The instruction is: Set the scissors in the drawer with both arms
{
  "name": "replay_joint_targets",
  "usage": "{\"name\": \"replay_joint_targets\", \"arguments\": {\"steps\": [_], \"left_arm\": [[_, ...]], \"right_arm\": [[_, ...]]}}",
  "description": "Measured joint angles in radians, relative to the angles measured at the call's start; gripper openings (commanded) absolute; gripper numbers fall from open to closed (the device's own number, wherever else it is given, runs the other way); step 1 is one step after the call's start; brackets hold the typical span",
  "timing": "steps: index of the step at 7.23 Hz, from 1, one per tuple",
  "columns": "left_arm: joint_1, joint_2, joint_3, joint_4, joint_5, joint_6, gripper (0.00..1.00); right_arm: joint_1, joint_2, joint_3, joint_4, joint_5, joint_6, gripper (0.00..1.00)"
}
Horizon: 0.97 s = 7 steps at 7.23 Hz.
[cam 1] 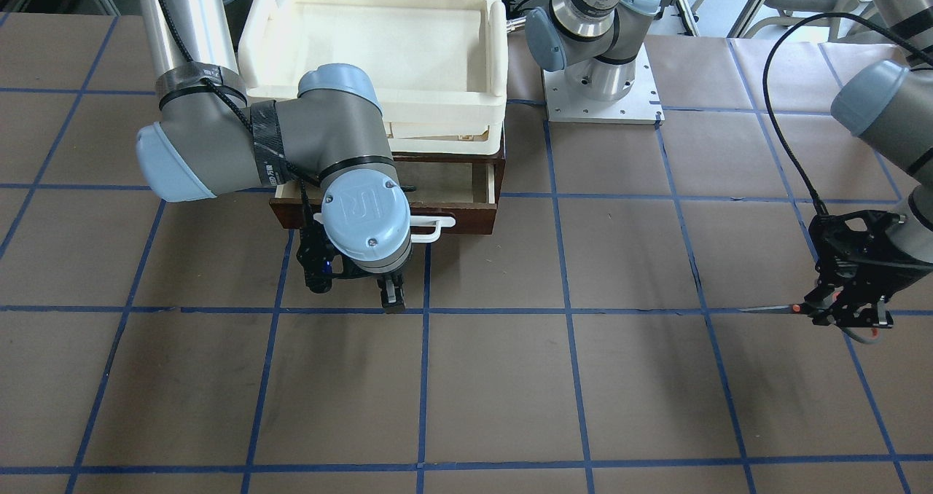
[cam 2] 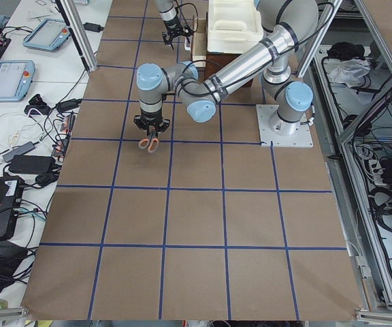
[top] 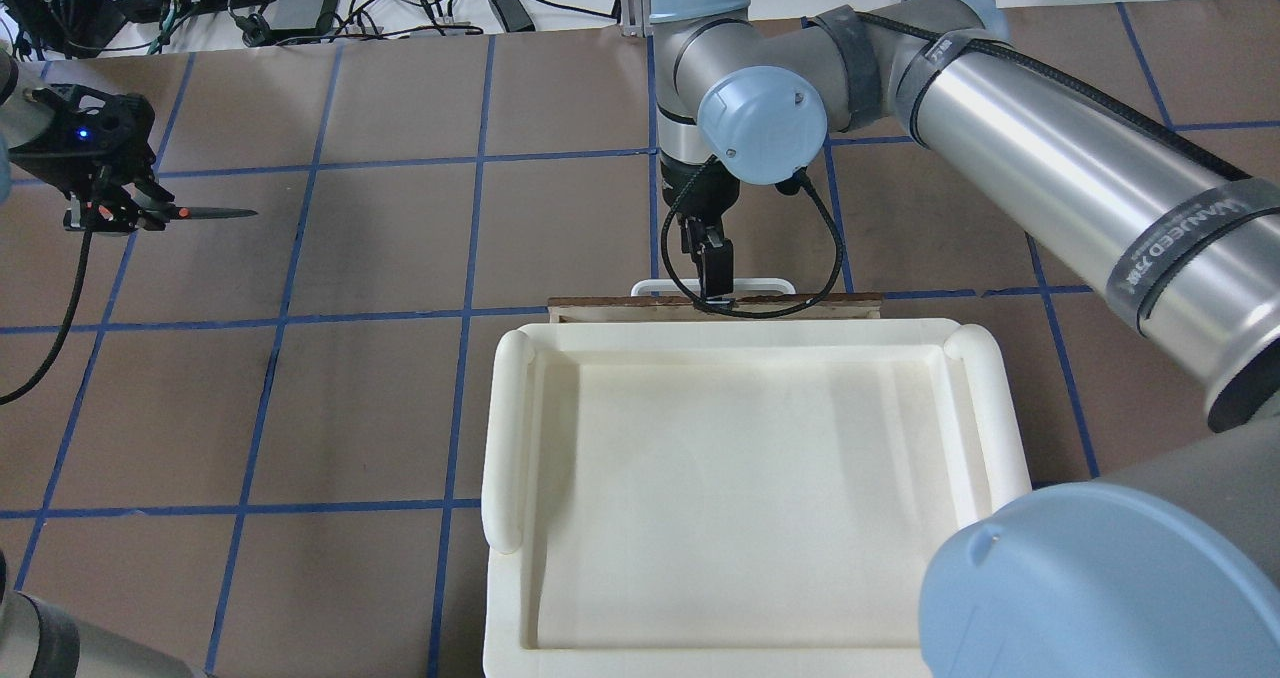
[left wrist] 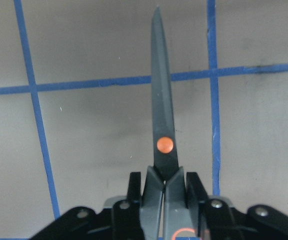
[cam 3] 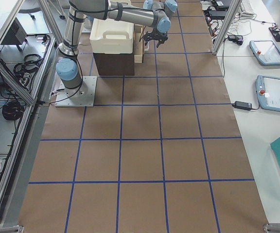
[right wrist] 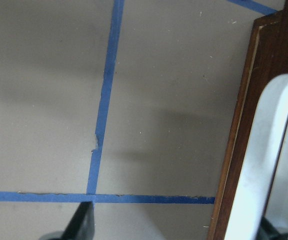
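Overhead exterior: left pincer point(top: 125, 214) tight on scissors point(top: 212, 214); right pincer point(top: 714, 282) wide (by the open drawer point(cam 1: 466, 221))

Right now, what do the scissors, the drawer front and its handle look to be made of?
Scissors: dark matte metal blades, likely steel, with an orange pivot dot that looks like plastic. Drawer front: dark brown stained wood, with a paler line along its edge. Handle: smooth white bar, probably plastic, possibly painted metal.
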Motion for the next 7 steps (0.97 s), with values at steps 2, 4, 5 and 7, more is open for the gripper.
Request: {"name": "replay_joint_targets", "arguments": {"steps": [2, 4, 5, 7], "left_arm": [[-0.051, 0.047, 0.017, -0.056, 0.012, -0.035, 0.0], [-0.138, 0.1, 0.022, -0.124, 0.015, -0.137, 0.0], [-0.188, 0.135, 0.032, -0.188, 0.017, -0.203, 0.0], [-0.265, 0.193, 0.058, -0.301, 0.021, -0.329, 0.0]], "right_arm": [[-0.002, 0.001, -0.003, -0.02, -0.006, -0.033, 1.0], [-0.003, 0.005, -0.008, -0.042, -0.014, -0.06, 1.0], [-0.004, 0.014, -0.022, -0.048, -0.016, -0.069, 1.0], [-0.004, 0.035, -0.056, -0.051, -0.017, -0.083, 1.0]]}}
